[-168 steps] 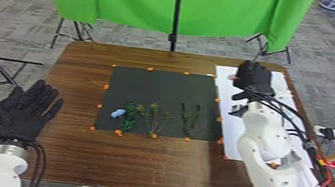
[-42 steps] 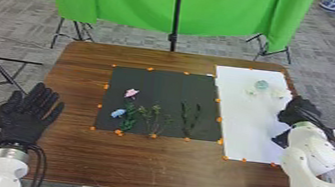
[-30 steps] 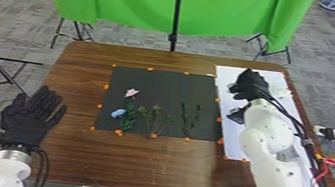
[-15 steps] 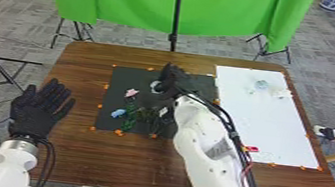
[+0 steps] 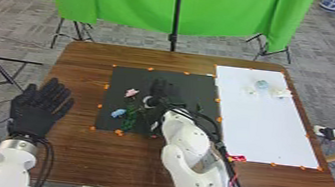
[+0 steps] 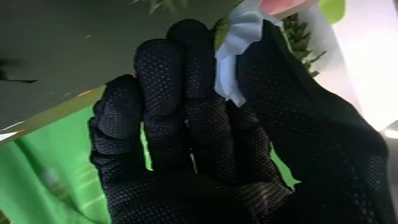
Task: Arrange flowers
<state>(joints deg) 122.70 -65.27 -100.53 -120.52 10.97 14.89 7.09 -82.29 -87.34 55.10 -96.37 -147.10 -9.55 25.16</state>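
Note:
In the head view, my right hand (image 5: pixel 163 92) is over the middle of the black mat (image 5: pixel 196 87), hiding much of the stems there. The right wrist view shows this hand (image 6: pixel 209 150) pinching a pale white flower (image 6: pixel 229 62) between thumb and fingers. On the mat's left part lie a pink flower (image 5: pixel 132 93) and, nearer me, a blue flower (image 5: pixel 119 112) beside a leafy green stem (image 5: pixel 128 123). My left hand (image 5: pixel 37 108) stays at the table's left edge, its fingers straight.
A white board (image 5: pixel 267 127) lies to the right of the mat, with a teal blossom (image 5: pixel 261 84) and pale blossoms (image 5: pixel 280 93) near its far end. Orange markers line the mat. A green curtain (image 5: pixel 120 1) hangs beyond the brown table (image 5: pixel 77 157).
The pink flower now lies on the mat's left part. My right hand has gone left from the board to the mat, then drawn slightly nearer me. The left hand has shifted slightly right.

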